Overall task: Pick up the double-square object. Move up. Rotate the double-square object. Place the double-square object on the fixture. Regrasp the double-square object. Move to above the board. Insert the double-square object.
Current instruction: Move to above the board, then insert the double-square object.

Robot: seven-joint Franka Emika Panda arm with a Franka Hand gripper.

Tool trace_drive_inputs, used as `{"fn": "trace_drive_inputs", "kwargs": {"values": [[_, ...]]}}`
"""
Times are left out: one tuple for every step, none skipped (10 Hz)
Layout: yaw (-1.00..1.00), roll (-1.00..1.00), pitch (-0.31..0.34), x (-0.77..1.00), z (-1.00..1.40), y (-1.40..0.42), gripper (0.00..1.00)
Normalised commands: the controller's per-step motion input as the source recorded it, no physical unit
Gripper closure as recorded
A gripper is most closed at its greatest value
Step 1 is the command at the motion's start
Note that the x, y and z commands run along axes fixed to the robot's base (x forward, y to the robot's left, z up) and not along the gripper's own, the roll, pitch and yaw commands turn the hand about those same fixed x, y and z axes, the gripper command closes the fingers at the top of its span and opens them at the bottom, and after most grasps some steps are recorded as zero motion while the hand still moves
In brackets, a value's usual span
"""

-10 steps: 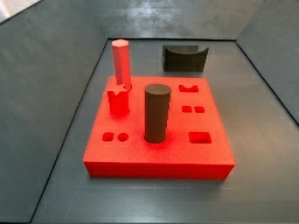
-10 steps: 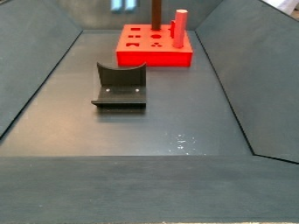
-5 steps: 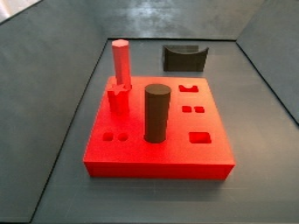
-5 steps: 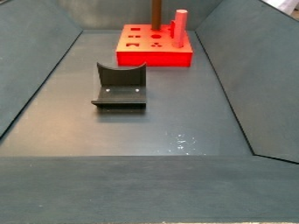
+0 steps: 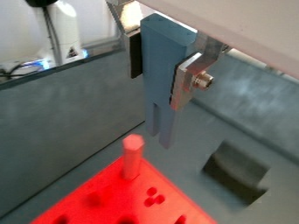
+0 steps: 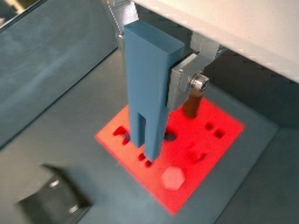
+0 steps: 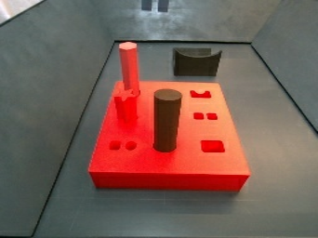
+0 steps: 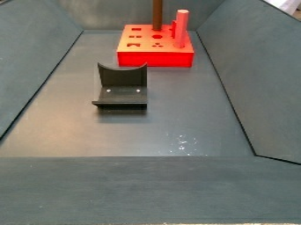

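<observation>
So I am holding the double-square object [image 6: 149,96] high over the board [image 6: 122,140] right now. In both wrist views the gripper [image 5: 160,59] is pinching the blue-grey bar near its top, and the bar hangs straight down. In a side view, only its two thin ends [image 7: 154,6] peek in at the top edge of the frame, well above everything.

Going left to right in that side view: the red peg [image 7: 128,67] stands at the upper left of the board, the dark cylinder [image 7: 166,119] stands in the middle, and small holes [image 7: 206,116] sit on the right side. The fixture [image 7: 195,60] sits behind the board, at the upper middle, and it is bare.

I think this step is moving above the board. To do it well, I should stay high so the bar clears the peg and cylinder, line it up over its holes, and keep it straight. The pair of small square holes on the right side fits it.
</observation>
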Motion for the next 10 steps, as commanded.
{"fn": "trace_drive_inputs", "kwargs": {"values": [[-0.02,-0.73,0.004,-0.06,0.01,0.02,1.00],[-0.01,-0.45,-0.013,-0.05,0.01,0.01,1.00],[-0.01,-0.30,-0.019,-0.04,0.00,0.01,1.00],[-0.01,-0.20,-0.020,-0.03,0.00,0.02,1.00],[0.00,0.00,0.000,0.00,-0.02,0.00,1.00],[-0.12,-0.01,0.144,0.46,-0.09,0.08,1.00],[-0.10,-0.06,0.206,0.83,-0.33,0.00,1.00],[0.00,-0.14,0.164,0.96,-0.56,0.00,1.00],[0.00,-0.20,0.023,1.00,-0.63,-0.05,1.00],[0.00,-0.18,0.006,1.00,-0.69,-0.07,1.00]]}}
